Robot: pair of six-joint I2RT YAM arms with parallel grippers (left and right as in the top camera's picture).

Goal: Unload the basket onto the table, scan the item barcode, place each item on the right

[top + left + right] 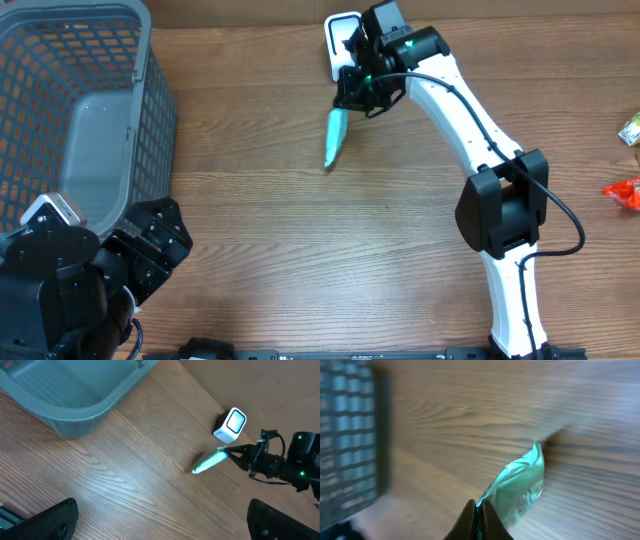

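Grips packet [335, 135] by its upper end, right gripper [355, 100] pinched tight on the foil, just in front of scanner [340, 40]. Hangs tilted, free tip away from scanner, probably so the printed face can swing toward the window. Far from scanner, by basket [150, 120]: left gripper [162, 522], spread wide, empty, clear of the work.

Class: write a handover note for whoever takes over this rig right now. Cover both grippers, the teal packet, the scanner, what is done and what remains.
Right gripper: shut on one end of the teal packet, close beside the white scanner.
Left gripper: open, empty, near the grey basket.
Done: packet grasped.
Left: show its barcode to the scanner; no scan evident yet.
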